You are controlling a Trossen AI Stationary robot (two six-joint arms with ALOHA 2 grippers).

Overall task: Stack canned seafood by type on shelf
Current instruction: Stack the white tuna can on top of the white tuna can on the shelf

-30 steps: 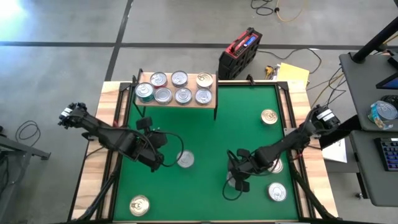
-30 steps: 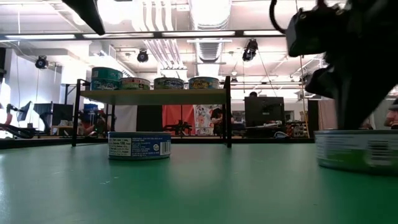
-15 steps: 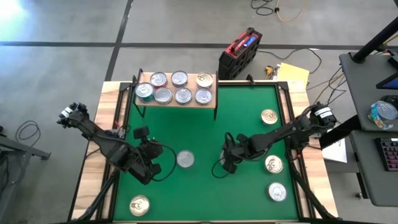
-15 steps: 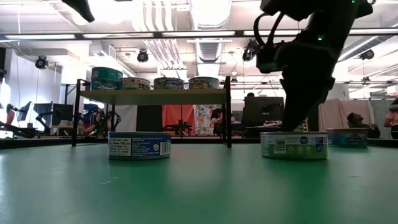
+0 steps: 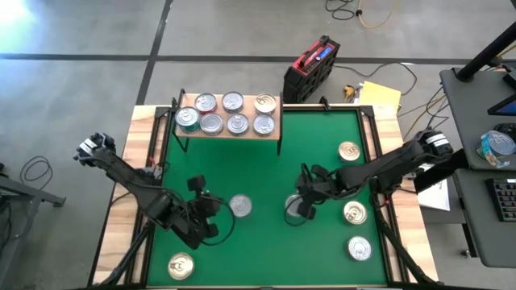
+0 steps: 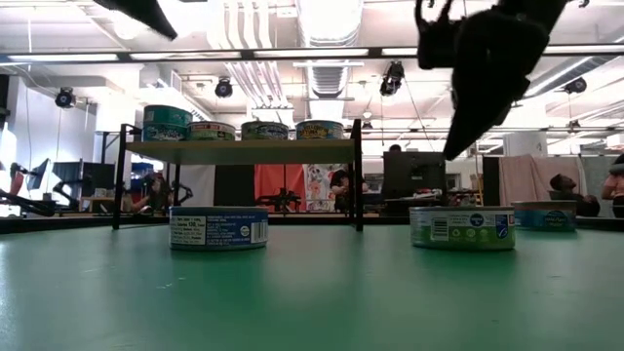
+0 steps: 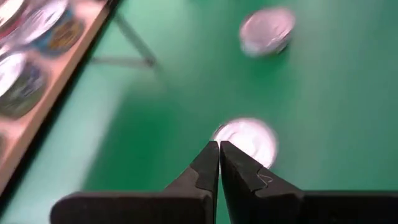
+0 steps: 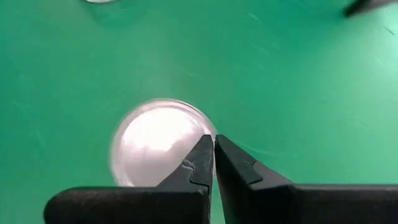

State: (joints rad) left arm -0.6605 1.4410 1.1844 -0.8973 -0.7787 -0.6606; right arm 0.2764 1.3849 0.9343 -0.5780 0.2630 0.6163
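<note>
Shelf (image 5: 230,133) upper left of high view holds 8 tins, grouped w/ one stacked. Loose tins mid-mat: blue-label (image 5: 240,206), green-label (image 5: 295,208). R gripper (image 5: 305,211) fingers pressed together, empty, above green-label tin. L gripper (image 5: 211,221) likewise closed, empty, beside blue-label tin.
</note>
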